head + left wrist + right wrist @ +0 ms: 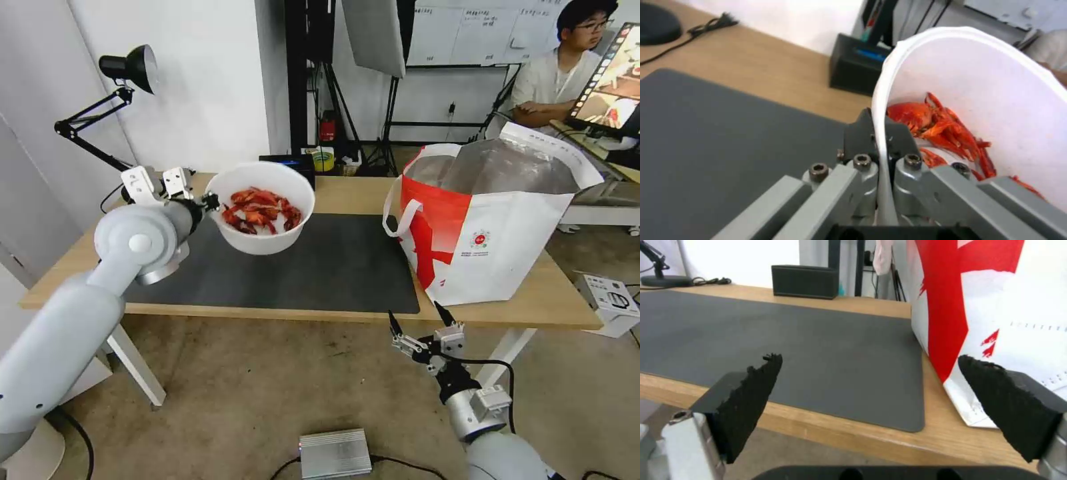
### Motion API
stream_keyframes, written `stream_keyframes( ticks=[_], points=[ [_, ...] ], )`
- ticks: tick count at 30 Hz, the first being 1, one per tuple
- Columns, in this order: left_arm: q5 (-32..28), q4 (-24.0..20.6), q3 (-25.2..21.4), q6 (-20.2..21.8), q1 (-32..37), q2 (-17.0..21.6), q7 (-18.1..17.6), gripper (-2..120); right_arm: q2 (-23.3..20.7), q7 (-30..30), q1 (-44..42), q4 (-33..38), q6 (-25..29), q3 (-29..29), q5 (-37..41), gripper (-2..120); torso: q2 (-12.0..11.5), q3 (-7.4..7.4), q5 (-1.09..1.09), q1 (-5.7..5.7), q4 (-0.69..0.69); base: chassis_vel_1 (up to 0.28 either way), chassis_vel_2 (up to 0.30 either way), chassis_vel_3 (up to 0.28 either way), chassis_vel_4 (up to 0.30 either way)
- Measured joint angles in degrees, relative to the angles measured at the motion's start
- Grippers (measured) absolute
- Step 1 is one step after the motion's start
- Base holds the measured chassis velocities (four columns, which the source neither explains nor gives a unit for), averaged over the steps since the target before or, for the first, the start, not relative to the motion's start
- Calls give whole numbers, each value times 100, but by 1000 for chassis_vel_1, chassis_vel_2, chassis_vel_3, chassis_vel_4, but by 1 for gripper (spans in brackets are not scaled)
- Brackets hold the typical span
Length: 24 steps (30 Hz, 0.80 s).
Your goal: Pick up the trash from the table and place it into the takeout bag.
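Observation:
The trash in view is a white round bowl (263,230) of red crayfish shells (261,208), held up over the left part of the dark grey mat (320,273) on the table (347,190). My left gripper (212,200) is shut on the bowl's near-left rim. In the left wrist view the fingers (862,136) pinch the thin white wall of the bowl (991,80), one inside and one outside. The takeout bag (497,233) stands open on the table's right side. My right gripper (417,320) hangs open just in front of the table's front edge, empty, beside the bag (1022,306).
A black desk lamp (127,67) stands at the table's back left corner, with its base (664,280) and cable on the wood. A black box-shaped device (804,281) sits at the back edge behind the mat (795,336). A grey metal box (333,453) lies on the floor.

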Motion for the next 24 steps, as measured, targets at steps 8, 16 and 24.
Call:
stream_keyframes(
  ticks=[8,16,24],
  points=[
    [-104,43,227,-4,-406,-40,-38,0,-5,4,-6,5,0,6,-6,100,0,0,-1,0,0,0,0,0,0],
    [-229,124,592,-4,-871,-149,-87,0,-7,8,-6,8,0,8,-6,100,0,0,0,0,0,0,0,0,0],
    [-263,357,1155,0,-1388,-556,-165,0,-7,9,-5,8,0,8,-6,100,0,0,0,0,0,0,0,0,0]
  ],
)
